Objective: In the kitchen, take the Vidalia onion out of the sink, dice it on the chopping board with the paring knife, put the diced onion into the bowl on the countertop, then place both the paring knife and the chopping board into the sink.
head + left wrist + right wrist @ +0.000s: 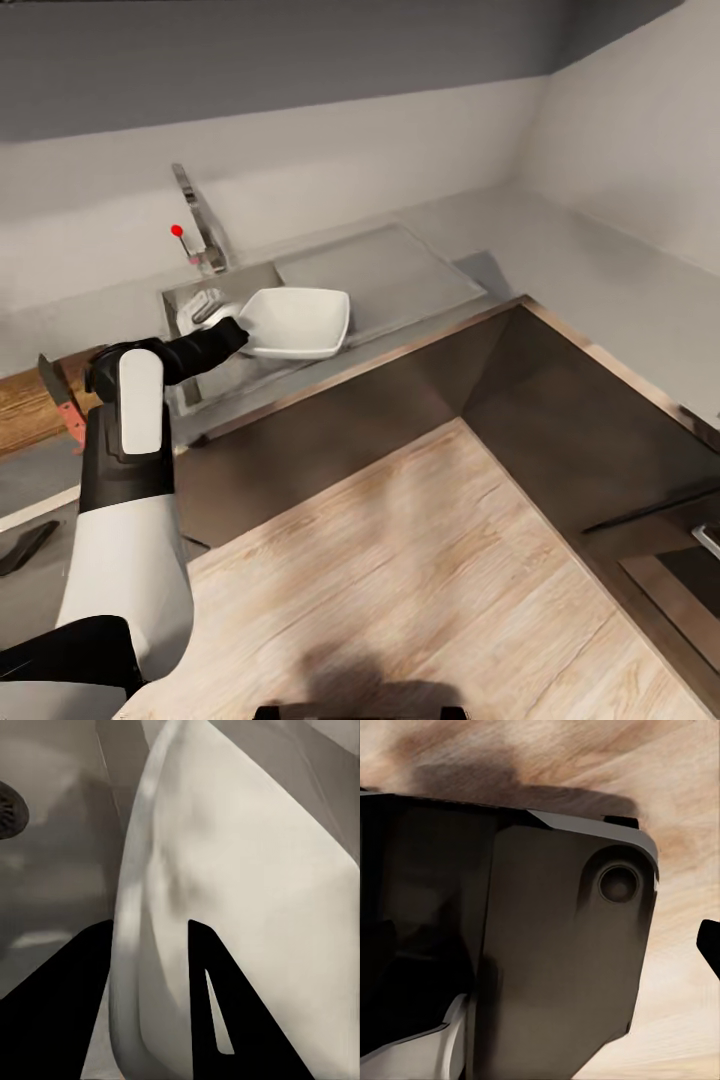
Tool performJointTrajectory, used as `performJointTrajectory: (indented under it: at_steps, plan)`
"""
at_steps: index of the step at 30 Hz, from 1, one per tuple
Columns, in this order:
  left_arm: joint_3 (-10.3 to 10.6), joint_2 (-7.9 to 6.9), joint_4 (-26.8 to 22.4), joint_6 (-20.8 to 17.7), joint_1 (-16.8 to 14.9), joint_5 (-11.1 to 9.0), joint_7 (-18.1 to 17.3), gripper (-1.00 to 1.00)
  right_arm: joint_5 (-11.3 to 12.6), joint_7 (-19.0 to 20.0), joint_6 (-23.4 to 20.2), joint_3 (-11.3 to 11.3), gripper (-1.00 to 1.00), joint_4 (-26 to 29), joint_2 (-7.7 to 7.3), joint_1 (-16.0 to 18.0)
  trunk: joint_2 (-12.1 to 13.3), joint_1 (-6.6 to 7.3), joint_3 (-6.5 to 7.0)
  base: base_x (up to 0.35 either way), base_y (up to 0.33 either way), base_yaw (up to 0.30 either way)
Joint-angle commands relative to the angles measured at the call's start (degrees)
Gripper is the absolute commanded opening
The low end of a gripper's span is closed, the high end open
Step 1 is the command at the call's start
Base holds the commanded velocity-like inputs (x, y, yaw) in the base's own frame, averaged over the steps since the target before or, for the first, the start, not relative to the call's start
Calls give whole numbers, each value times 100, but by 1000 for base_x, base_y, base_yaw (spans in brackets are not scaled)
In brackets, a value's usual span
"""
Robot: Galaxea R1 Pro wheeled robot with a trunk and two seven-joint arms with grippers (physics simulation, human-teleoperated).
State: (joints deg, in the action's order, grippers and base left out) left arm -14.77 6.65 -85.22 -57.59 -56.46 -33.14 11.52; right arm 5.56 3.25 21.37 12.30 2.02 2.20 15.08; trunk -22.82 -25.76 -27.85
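My left gripper (236,335) is shut on the left rim of the white bowl (298,322), holding it tilted over the right part of the sink (190,385). In the left wrist view the bowl's rim (247,870) runs between the two black fingers (217,1012), with the round drain (6,810) off to one side below. The chopping board (22,408) lies on the countertop (560,260) at the far left. The red-handled paring knife (64,404) rests on its right end. The onion is out of view.
The chrome faucet (200,225) with its red dot stands behind the basin, and the flat drainboard (390,270) lies to its right. Dark cabinets (420,400) front the L-shaped counter. Wooden floor (420,590) spreads below. The right wrist view faces the robot's own dark body (547,945).
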Motion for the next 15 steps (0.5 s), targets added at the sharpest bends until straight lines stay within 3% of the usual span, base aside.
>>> performJointTrajectory:
  at_steps: [1, 4, 7, 10, 14, 15]
  plan:
    - [-19, -20, -18, -25, -6, -92, 47, -100, 59, 27, 25, 27, 100, -8, -2, 4, -9, -2, -11, -13, 294, 104]
    - [-55, -136, -274, -31, -6, -148, 38, -100, 55, 27, 25, 27, 100, -8, -1, 4, -9, -2, -17, -6, 296, 49]
    - [-273, -168, -340, -32, -6, -308, 36, -100, 49, 27, 25, 29, 100, -8, 0, 4, -9, -2, -18, -1, 298, 11]
    - [-570, -213, -364, -32, -6, -722, 29, -100, -121, 27, 25, 27, 100, -8, 0, 4, -9, -2, -18, 0, 298, 3]
    - [-755, -538, -370, -33, -6, -1280, 26, -100, -505, 27, 26, 21, 100, -11, 0, 4, -9, -2, -18, 0, 298, 1]
    - [-773, -577, -371, -33, -6, -1331, 26, -100, -524, 27, 28, 20, 100, -12, 2, 4, -9, -2, -18, 0, 298, 0]
